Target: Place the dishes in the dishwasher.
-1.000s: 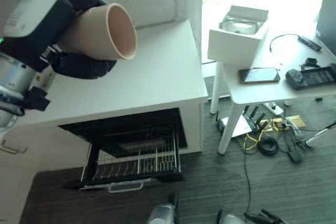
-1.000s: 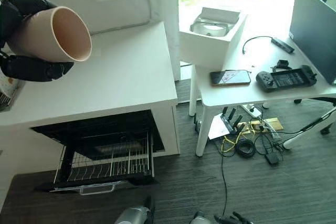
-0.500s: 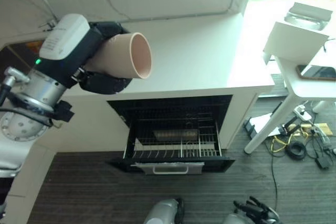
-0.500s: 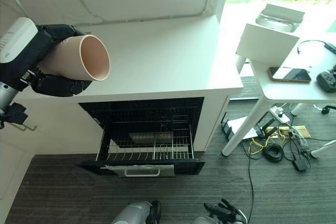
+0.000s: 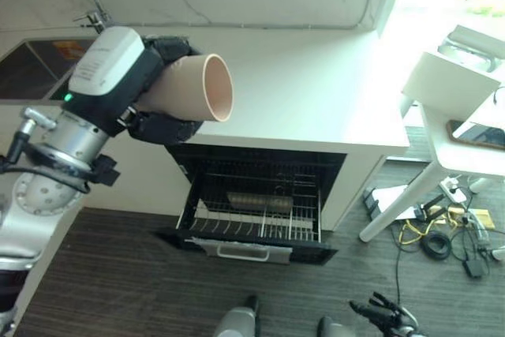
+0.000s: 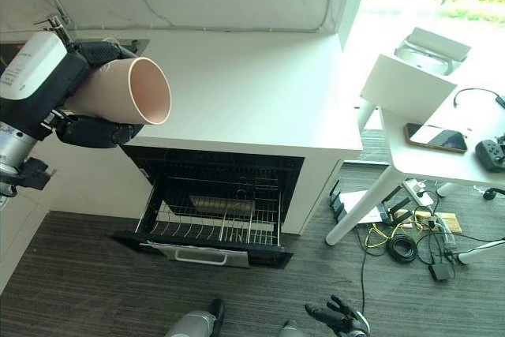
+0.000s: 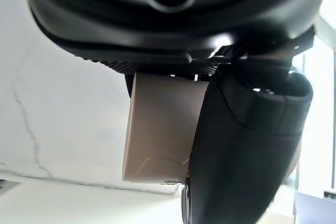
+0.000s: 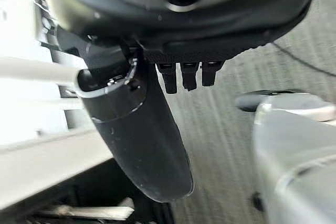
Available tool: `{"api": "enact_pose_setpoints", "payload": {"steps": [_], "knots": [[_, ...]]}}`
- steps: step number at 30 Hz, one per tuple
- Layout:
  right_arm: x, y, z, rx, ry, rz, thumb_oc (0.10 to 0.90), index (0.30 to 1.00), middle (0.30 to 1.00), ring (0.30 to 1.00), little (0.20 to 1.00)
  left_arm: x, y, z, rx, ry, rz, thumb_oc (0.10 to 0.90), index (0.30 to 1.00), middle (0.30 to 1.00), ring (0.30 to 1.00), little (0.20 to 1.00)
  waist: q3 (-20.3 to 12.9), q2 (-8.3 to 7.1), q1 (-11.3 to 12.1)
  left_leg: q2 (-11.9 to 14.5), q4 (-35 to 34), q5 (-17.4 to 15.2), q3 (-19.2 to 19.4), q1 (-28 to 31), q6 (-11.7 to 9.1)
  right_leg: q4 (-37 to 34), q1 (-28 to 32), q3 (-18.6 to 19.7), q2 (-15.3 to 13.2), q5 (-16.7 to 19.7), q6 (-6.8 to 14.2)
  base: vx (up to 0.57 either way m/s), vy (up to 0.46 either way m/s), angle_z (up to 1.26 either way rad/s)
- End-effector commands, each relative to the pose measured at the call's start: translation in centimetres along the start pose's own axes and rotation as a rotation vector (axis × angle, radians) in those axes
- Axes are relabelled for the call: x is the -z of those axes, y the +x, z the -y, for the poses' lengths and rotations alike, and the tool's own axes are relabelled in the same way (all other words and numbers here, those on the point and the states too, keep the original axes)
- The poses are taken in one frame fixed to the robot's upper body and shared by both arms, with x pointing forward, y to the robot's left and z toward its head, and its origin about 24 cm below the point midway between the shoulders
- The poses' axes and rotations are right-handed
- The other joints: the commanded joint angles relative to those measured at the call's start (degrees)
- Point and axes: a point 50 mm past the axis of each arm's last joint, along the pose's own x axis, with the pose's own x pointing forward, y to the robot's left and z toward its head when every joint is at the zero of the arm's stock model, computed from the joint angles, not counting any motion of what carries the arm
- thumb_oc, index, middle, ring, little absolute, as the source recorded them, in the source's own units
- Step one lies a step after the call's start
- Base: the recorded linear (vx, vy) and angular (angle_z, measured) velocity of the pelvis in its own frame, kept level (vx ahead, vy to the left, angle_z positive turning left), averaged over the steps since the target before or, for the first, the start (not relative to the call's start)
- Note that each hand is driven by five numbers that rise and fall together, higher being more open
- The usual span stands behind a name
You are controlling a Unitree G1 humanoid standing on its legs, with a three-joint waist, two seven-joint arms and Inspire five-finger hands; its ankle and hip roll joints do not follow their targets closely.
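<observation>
so the left robot hand (image 5: 162, 84) is up in the air with its fingers and thumb curled tight around a beige cup (image 5: 193, 88). the cup lies on its side in the grip, open mouth pointing toward the robot's right, hovering over the front left part of the white table (image 5: 316, 92). in the left wrist view you can see the cup (image 7: 163, 124) tucked right against the palm with the thumb (image 7: 241, 150) wrapped over it.

below the table top the dishwasher (image 5: 260, 187) is open, its wire rack (image 5: 260, 215) pulled out toward the floor. there's something greyish lying in the rack but i can't make out what it is. the cup is well above the rack and off toward the robot's left of it, not in it yet.

the right robot hand (image 6: 339, 320) sits low down near the dark floor (image 6: 95, 274), fingers look spread and relaxed, holding nothing.

off to the right there's a small white side table (image 6: 442, 159) with a phone (image 6: 430, 137) on it and a white box (image 6: 414, 76) at its far end.
</observation>
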Motion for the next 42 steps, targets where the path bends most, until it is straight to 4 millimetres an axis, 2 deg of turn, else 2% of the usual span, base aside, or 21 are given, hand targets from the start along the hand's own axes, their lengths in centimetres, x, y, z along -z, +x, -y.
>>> {"api": "enact_pose_setpoints", "payload": {"steps": [1, 3, 6, 8, 9, 10, 11, 12, 14, 15, 18, 21, 25, 27, 29, 30, 33, 34, 38, 39, 42], "knots": [[-2.4, 0.0, 1.5, 0.027, 0.009, 0.085, 0.8, 0.9, 0.9, 0.9, 0.9, -0.2, 1.1, -3.9, -0.345, -0.074, 0.044, 0.4, 0.3, 0.3, 0.3, 0.3, -1.6, 1.66, -1.5, 6.2, 4.7, -9.3, 6.2, 3.4, -3.0, 1.1, 0.1, -1.6, -0.4, -5.7, 1.3, 0.09, -0.16, 0.04], [-2.1, -0.1, 1.6, 0.031, 0.005, 0.066, 0.8, 0.9, 0.9, 0.9, 0.9, 0.0, 0.8, -3.6, -0.349, -0.09, 0.037, 0.4, 0.3, 0.3, 0.3, 0.3, -1.6, 1.68, -1.6, 6.4, 4.7, -9.1, 6.2, 3.7, -3.2, 1.1, 0.2, -1.5, -0.1, -5.9, 1.0, 0.08, -0.12, 0.1], [-1.2, -0.2, 1.9, 0.041, -0.019, 0.019, 0.8, 0.9, 0.9, 0.9, 0.9, 0.5, 0.1, -2.2, -0.357, -0.165, 0.022, 0.4, 0.3, 0.3, 0.3, 0.3, -1.1, 0.72, -1.8, 5.4, 4.7, -8.3, 7.0, 5.5, -2.9, 1.1, 0.5, -0.8, 0.0, -5.8, 0.3, 0.11, -0.142, 0.05], [-1.0, -0.3, 2.1, 0.062, -0.019, 0.012, 0.8, 0.9, 0.9, 0.9, 0.9, 0.8, -0.4, -1.1, -0.393, -0.255, 0.013, 0.4, 0.3, 0.3, 0.3, 0.3, 0.1, -0.86, -0.7, 2.7, 5.3, -3.3, 5.4, 6.1, -2.6, 1.1, 1.1, 1.0, -0.3, -5.3, -0.7, 0.12, -0.159, 0.02], [-1.0, -0.3, 2.2, 0.068, -0.011, 0.015, 0.8, 0.9, 0.9, 0.9, 0.9, 0.8, -0.5, -0.9, -0.401, -0.277, 0.014, 0.4, 0.3, 0.3, 0.3, 0.3, 0.6, -1.21, -0.3, 2.0, 7.0, -2.6, 4.7, 5.0, -2.3, 1.1, 1.4, 1.4, -0.2, -5.2, -1.0, 0.05, -0.057, 0.03], [-1.4, -0.4, 2.7, 0.099, 0.04, 0.05, 0.8, 0.9, 0.9, 0.9, 0.9, 0.7, -0.8, 0.2, -0.42, -0.347, 0.02, 0.4, 0.3, 0.3, 0.3, 0.3, 1.9, -0.9, 0.0, 1.5, 6.3, -1.9, 3.9, 2.0, -2.1, 1.1, 2.1, 1.9, 0.8, -5.3, -1.4, 0.01, 0.055, 0.07], [-1.6, -0.5, 3.0, 0.109, 0.054, 0.072, 0.8, 0.9, 0.9, 0.9, 0.9, 0.6, -0.9, 0.7, -0.427, -0.377, 0.018, 0.4, 0.3, 0.3, 0.3, 0.3, 2.1, -0.26, 0.0, 1.7, 4.7, -2.2, 3.7, 1.4, -2.3, 1.1, 2.3, 2.0, 1.2, -5.5, -1.2, 0.01, 0.144, 0.11], [-2.1, -0.6, 3.2, 0.101, 0.084, 0.111, 0.8, 0.9, 0.9, 0.9, 0.9, 0.5, -1.1, 1.2, -0.435, -0.423, 0.015, 0.4, 0.3, 0.3, 0.3, 0.3, 2.5, 0.76, 0.1, 2.5, 4.7, -1.9, 2.6, -0.3, -3.1, 1.1, 2.8, 2.2, 1.7, -6.0, -1.1, -0.01, 0.187, 0.14], [-3.7, -0.5, 3.0, 0.078, 0.15, 0.221, 0.8, 0.9, 0.9, 0.9, 0.9, 0.4, -1.3, 2.9, -0.435, -0.521, 0.006, 0.4, 0.3, 0.3, 0.3, 0.3, 2.3, 1.44, -1.2, 4.4, 4.7, -3.4, 3.8, -0.5, -3.2, 1.1, 2.8, 1.7, 1.9, -6.3, -1.1, -0.02, 0.224, 0.09], [-5.4, -0.6, 2.4, 0.06, 0.21, 0.336, 0.8, 0.9, 0.9, 0.9, 0.9, 0.3, -1.4, 4.2, -0.432, -0.607, 0.001, 0.4, 0.3, 0.3, 0.3, 0.3, 1.9, 1.79, -1.8, 4.4, 4.7, -4.3, 2.8, -0.9, -3.3, 1.1, 2.3, 1.8, 1.6, -6.0, -0.7, -0.02, 0.209, 0.04], [-8.0, -1.0, 1.0, 0.005, 0.255, 0.502, 0.8, 0.9, 0.9, 0.9, 0.9, 0.1, -1.5, 5.9, -0.435, -0.717, -0.006, 0.4, 0.3, 0.3, 0.3, 0.3, 0.9, 2.17, -3.1, 4.6, 4.7, -6.3, 3.1, -0.4, -3.6, 1.1, 1.0, 0.9, 0.3, -5.7, 0.1, -0.04, 0.166, -0.01], [-9.7, -1.5, -0.5, -0.062, 0.23, 0.614, 0.8, 0.9, 0.9, 0.9, 0.9, 0.5, -2.1, 6.9, -0.459, -0.796, -0.039, 0.4, 0.3, 0.3, 0.3, 0.3, -0.3, 2.01, -3.8, 4.7, 4.7, -8.2, 4.6, 1.3, -3.4, 1.1, 0.2, -0.3, -1.1, -5.5, 0.9, -0.01, 0.067, -0.27], [-12.5, -2.9, -1.9, -0.132, 0.225, 0.784, 0.8, 0.9, 0.9, 0.9, 0.9, 0.9, -2.9, 7.9, -0.482, -0.868, -0.066, 0.4, 0.3, 0.3, 0.3, 0.3, -1.3, 0.99, -4.8, 4.6, 4.7, -10.1, 5.9, 3.2, -2.3, 1.1, -0.6, 0.8, -1.2, -4.8, 1.3, 0.01, -0.002, -0.32], [-15.1, -4.7, -3.3, -0.178, 0.198, 0.935, 0.8, 0.9, 0.9, 0.9, 0.9, 1.1, -3.4, 8.4, -0.509, -0.889, -0.087, 0.4, 0.3, 0.3, 0.3, 0.3, -1.8, 0.33, -5.7, 4.4, 4.7, -10.9, 6.9, 4.0, -1.6, 1.1, -1.0, 1.4, -1.3, -4.3, 1.6, -0.02, -0.004, -0.17], [-16.9, -6.4, -4.0, -0.203, 0.188, 1.051, 0.8, 0.9, 0.9, 0.9, 0.9, 1.1, -3.7, 8.7, -0.521, -0.897, -0.092, 0.4, 0.3, 0.3, 0.3, 0.3, -2.1, -0.06, -6.3, 4.3, 4.7, -11.4, 7.5, 4.4, -1.2, 1.1, -1.4, 1.9, -1.4, -4.0, 1.8, -0.03, 0.011, -0.27], [-18.7, -8.2, -4.8, -0.246, 0.188, 1.168, 0.8, 0.9, 0.9, 0.9, 0.9, 0.9, -3.9, 9.1, -0.526, -0.901, -0.092, 0.4, 0.3, 0.3, 0.3, 0.3, -2.2, -0.36, -7.1, 4.2, 4.7, -11.8, 8.0, 4.8, -0.8, 1.1, -1.8, 2.6, -1.2, -3.8, 1.8, -0.04, 0.02, -0.34], [-20.0, -10.2, -5.6, -0.311, 0.174, 1.295, 0.8, 0.9, 0.9, 0.9, 0.9, 0.6, -3.7, 9.5, -0.529, -0.914, -0.093, 0.4, 0.3, 0.3, 0.3, 0.3, -2.3, -0.54, -7.9, 4.2, 4.7, -12.2, 8.4, 5.2, -0.4, 1.1, -2.1, 3.4, -1.1, -3.7, 1.8, -0.03, 0.03, -0.26], [-21.1, -11.8, -6.2, -0.375, 0.167, 1.372, 0.8, 0.9, 0.9, 0.9, 0.9, 0.5, -3.6, 9.7, -0.53, -0.923, -0.099, 0.4, 0.3, 0.3, 0.3, 0.3, -2.3, -0.63, -8.5, 4.1, 4.7, -12.4, 8.6, 5.4, -0.2, 1.1, -2.3, 3.9, -1.0, -3.6, 1.9, -0.02, 0.037, -0.25], [-22.9, -15.1, -8.0, -0.597, 0.132, 1.516, 0.8, 0.9, 0.9, 0.9, 0.9, -0.2, -2.7, 10.4, -0.511, -0.973, -0.105, 0.4, 0.3, 0.3, 0.3, 0.3, -2.7, -0.76, -9.3, 3.7, 4.7, -13.1, 9.0, 5.8, 0.3, 1.1, -2.8, 5.2, -0.6, -3.5, 1.9, -0.02, 0.039, -0.25], [-23.5, -16.5, -9.1, -0.699, 0.103, 1.562, 0.8, 0.9, 0.9, 0.9, 0.9, -0.5, -2.3, 10.6, -0.514, -0.978, -0.109, 0.4, 0.3, 0.3, 0.3, 0.3, -2.9, -0.7, -9.4, 3.7, 4.7, -13.3, 9.1, 5.9, 0.4, 1.1, -2.9, 5.6, -0.5, -3.4, 1.9, 0.0, 0.043, -0.39], [-23.8, -17.6, -10.2, -0.795, 0.084, 1.597, 0.8, 0.9, 0.9, 0.9, 0.9, -0.8, -2.1, 10.8, -0.531, -0.978, -0.121, 0.4, 0.3, 0.3, 0.3, 0.3, -3.2, -0.66, -9.4, 3.6, 4.7, -13.4, 9.2, 6.0, 0.5, 1.1, -3.0, 5.9, -0.5, -3.4, 2.0, 0.01, 0.021, -0.16]]}}
